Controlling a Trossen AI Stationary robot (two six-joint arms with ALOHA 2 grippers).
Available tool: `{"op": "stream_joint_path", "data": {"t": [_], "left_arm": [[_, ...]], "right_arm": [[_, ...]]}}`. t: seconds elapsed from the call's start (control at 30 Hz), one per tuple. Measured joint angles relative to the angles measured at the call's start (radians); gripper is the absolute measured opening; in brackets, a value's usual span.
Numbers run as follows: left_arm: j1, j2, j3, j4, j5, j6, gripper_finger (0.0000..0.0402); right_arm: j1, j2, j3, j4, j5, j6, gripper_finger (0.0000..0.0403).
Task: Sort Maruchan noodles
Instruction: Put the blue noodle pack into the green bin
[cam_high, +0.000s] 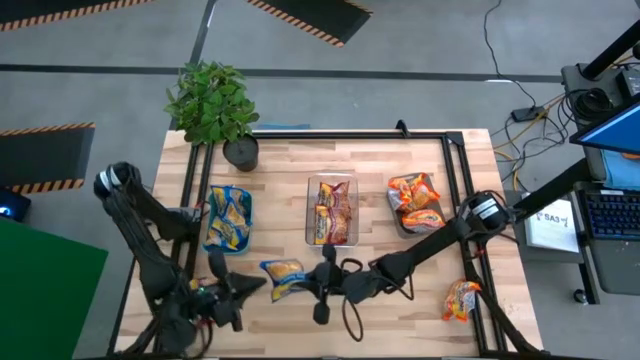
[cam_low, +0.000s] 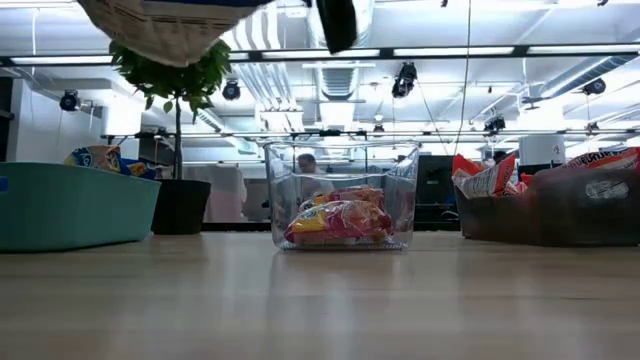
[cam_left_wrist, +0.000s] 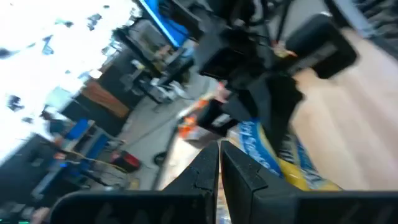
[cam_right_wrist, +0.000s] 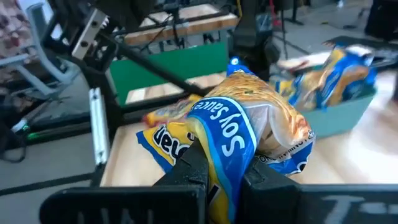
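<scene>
Blue-edged noodle packet (cam_right_wrist: 249, 134) pinched in right gripper (cam_right_wrist: 221, 171) jaws, lifted near the clear bin (cam_high: 331, 210), lower half hidden, left gripper (cam_left_wrist: 219, 163) jaws closed, empty.

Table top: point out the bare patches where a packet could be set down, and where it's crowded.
Free: the wood between the teal bin and clear bin, and between the clear bin and grey bin. Crowded: the front edge, where the right gripper holds a blue-edged packet beside the left gripper. A loose orange packet takes the right corner.
</scene>
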Motion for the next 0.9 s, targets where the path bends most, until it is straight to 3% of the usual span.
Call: {"op": "stream_joint_path", "data": {"t": [0.13, 0.23, 0.5, 0.9], "left_arm": [[-0.017, -0.095, -0.001, -0.082, -0.131, 0.035, 0.0000], [-0.032, -0.152, -0.003, -0.194, -0.241, -0.039, 0.0000], [-0.034, -0.252, -0.024, -0.457, -0.247, -0.355, 0.0000], [-0.034, -0.259, -0.024, -0.533, -0.248, -0.380, 0.0000]], "right_arm": [[-0.038, 0.001, 0.057, -0.023, 0.004, -0.054, 0.0013], [-0.073, 0.003, 0.074, -0.027, 0.003, -0.084, 0.0012], [-0.196, 0.012, 0.072, -0.020, -0.001, -0.093, 0.0012], [-0.336, 0.172, 0.094, 0.321, -0.115, -0.054, 0.0012]]}}
